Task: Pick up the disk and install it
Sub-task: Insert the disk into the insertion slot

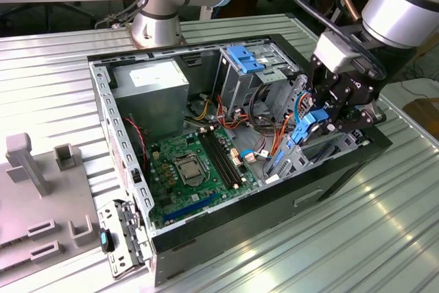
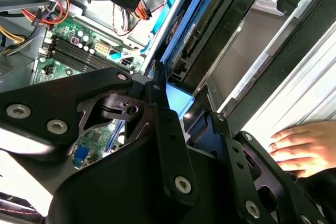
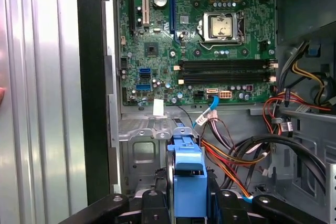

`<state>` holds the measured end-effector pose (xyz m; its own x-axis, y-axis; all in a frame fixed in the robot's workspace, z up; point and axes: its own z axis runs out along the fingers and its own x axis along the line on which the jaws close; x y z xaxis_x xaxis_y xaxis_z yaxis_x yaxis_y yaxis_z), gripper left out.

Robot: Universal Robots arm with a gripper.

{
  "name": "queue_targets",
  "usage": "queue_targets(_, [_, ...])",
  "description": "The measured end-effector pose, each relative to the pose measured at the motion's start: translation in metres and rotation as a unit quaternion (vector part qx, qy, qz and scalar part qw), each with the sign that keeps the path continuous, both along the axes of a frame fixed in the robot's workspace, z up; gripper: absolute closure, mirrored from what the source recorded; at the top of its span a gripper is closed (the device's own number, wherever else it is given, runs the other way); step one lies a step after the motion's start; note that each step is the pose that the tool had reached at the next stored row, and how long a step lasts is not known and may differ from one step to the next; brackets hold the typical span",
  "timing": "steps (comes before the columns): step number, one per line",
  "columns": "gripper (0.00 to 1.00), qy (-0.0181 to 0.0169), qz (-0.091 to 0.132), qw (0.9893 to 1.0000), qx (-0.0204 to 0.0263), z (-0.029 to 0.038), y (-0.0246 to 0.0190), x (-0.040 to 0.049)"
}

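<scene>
My black metal pincer (image 1: 328, 116) is clamped on the flat dark-grey disk (image 1: 306, 130) in its smooth blue plastic frame, held between my fingers inside the open computer case (image 1: 240, 228).

"DELL" on the motherboard (the power supply's label (image 1: 151, 73) is too small).
</scene>
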<state>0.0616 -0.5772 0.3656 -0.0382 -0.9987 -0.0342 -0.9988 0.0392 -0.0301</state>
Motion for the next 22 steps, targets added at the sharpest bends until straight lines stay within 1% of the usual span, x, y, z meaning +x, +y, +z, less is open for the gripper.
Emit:
queue_targets(14, [0.63, 0.0000, 0.000, 1.0000, 0.0000, -0.0068, 0.0000, 0.0000])
queue_targets(22, [0.63, 0.0000, 0.000, 1.0000, 0.0000, -0.0078, 0.0000, 0.0000])
